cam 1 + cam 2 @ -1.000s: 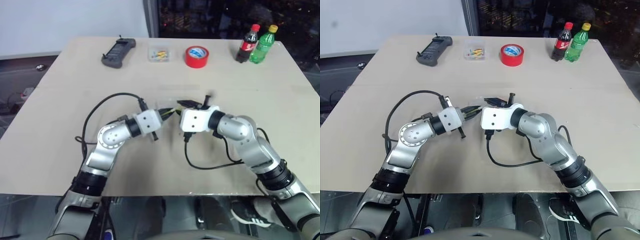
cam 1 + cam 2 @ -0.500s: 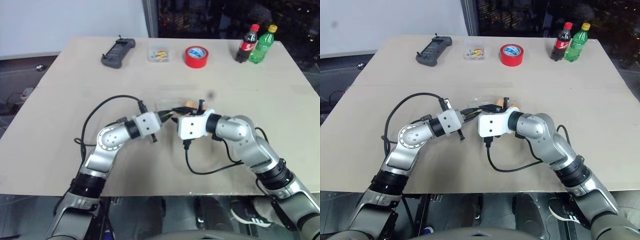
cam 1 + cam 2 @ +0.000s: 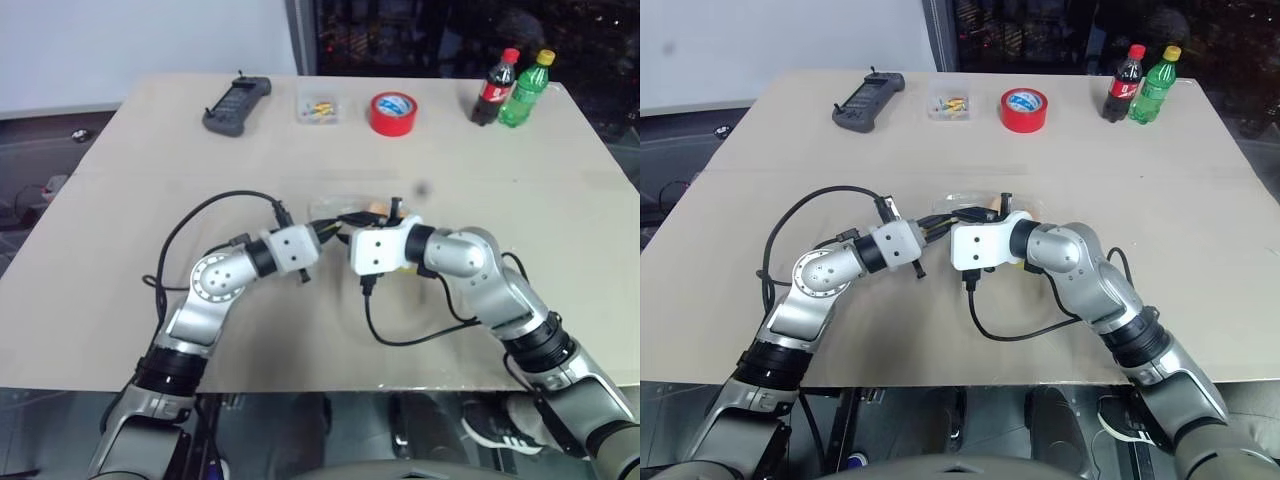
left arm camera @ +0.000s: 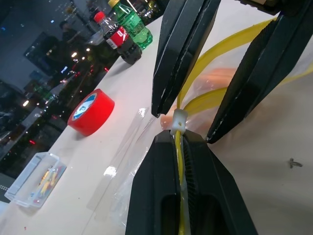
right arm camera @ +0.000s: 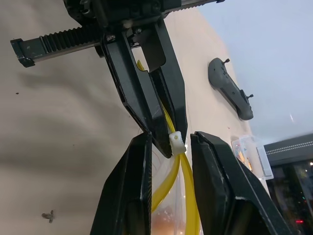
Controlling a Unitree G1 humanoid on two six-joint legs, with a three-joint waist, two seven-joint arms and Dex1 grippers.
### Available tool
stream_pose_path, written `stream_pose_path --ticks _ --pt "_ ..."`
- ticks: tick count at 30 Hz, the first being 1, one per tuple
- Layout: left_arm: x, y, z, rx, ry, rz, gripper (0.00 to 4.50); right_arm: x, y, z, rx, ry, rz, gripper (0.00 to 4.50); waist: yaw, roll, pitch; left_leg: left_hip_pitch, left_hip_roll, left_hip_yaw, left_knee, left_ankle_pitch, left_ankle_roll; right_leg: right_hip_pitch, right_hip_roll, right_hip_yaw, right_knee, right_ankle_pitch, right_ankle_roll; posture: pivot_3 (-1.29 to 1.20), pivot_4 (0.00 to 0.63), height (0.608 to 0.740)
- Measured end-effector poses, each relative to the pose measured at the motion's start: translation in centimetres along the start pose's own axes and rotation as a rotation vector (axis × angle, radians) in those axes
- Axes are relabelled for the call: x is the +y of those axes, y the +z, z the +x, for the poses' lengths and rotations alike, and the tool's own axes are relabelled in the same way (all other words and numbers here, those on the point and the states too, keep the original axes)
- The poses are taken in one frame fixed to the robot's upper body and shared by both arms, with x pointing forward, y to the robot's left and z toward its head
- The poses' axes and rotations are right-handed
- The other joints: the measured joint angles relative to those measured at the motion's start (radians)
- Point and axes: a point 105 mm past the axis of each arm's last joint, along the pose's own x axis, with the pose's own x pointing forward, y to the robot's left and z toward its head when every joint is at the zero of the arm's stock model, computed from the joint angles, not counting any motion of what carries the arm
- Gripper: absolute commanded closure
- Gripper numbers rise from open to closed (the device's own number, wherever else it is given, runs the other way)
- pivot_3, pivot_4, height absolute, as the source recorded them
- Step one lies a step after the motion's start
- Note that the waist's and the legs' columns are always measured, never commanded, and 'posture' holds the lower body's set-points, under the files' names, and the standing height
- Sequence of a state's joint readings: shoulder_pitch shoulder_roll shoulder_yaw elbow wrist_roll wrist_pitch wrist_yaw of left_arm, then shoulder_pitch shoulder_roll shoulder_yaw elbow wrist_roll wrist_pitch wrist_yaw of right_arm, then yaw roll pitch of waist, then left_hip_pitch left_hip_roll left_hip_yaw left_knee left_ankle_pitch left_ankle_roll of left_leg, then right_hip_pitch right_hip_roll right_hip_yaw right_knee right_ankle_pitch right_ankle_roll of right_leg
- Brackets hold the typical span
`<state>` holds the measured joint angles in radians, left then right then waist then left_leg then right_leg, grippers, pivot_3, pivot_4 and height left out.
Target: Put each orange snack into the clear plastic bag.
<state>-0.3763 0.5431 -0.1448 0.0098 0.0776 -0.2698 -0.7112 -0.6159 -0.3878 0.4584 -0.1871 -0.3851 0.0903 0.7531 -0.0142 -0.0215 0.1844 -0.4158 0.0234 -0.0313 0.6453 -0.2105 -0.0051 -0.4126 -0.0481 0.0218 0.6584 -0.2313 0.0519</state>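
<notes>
Orange snacks are hard to make out from the head camera: an orange-brown patch (image 3: pixel 378 208) shows just behind the two meeting grippers, inside or against the crinkly film of the clear plastic bag (image 3: pixel 330 210), which lies at mid-table. I cannot tell whether that patch is one piece or both. Nearest the robot, the left gripper (image 4: pixel 177 128) is pinched shut on the bag's yellow strip (image 4: pixel 215 51), its fingers tight together with the strip running up between them. The right gripper (image 5: pixel 171 139) stands partly open; its two fingers straddle the small white slider (image 5: pixel 175 142) on that strip without clearly pressing it, so I judge it holds nothing yet. The step in hand looks like work on the bag's mouth: one arm anchors the edge while the other lines up on the slider, either to open the bag for loading or to close it after. The next move probably calls for the right fingers to close on the slider and draw it along the strip while the left keeps its pinch. The wrist views show the slider and both sets of fingers, which the head views hide behind the wrist housings; the left wrist view also gives an orange glow through the film. Farther back stand the red tape roll (image 3: pixel 392 112), a small clear box (image 3: pixel 318 107), a black handheld controller (image 3: pixel 236 103) and two bottles (image 3: pixel 512 87).
</notes>
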Motion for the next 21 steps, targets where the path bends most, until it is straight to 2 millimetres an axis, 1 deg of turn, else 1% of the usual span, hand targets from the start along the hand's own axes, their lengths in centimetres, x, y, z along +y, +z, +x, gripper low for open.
stream_pose_path --ticks 7,14,17,21 --pt "-0.01 0.52 0.01 -0.033 0.003 0.029 4.50 -0.04 0.00 0.25 -0.001 -0.009 0.010 3.24 0.000 0.000 0.000 0.000 0.000 0.000 0.000 0.000 0.000 0.000 0.000 0.000 0.000 0.000 0.000 0.00 0.150 0.740" --pt "0.08 0.49 -0.20 -0.038 0.002 0.055 4.50 -0.08 -0.04 0.35 0.004 -0.014 0.029 3.24 0.000 0.000 0.000 0.000 0.000 0.000 0.000 0.000 0.000 0.000 0.000 0.000 0.000 0.000 0.000 0.00 0.150 0.740" --pt "0.12 0.43 -0.23 -0.034 0.004 0.061 4.50 -0.04 -0.14 0.32 0.009 -0.010 0.031 3.97 0.000 0.000 0.000 0.000 0.000 0.000 0.000 0.000 0.000 0.000 0.000 0.000 0.000 0.000 0.000 0.00 0.150 0.740" --pt "0.03 0.37 -0.23 -0.030 -0.003 0.068 4.50 0.05 -0.21 0.31 0.012 -0.001 0.036 3.97 0.000 0.000 0.000 0.000 0.000 0.000 0.000 0.000 0.000 0.000 0.000 0.000 0.000 0.000 0.000 0.00 0.150 0.740"
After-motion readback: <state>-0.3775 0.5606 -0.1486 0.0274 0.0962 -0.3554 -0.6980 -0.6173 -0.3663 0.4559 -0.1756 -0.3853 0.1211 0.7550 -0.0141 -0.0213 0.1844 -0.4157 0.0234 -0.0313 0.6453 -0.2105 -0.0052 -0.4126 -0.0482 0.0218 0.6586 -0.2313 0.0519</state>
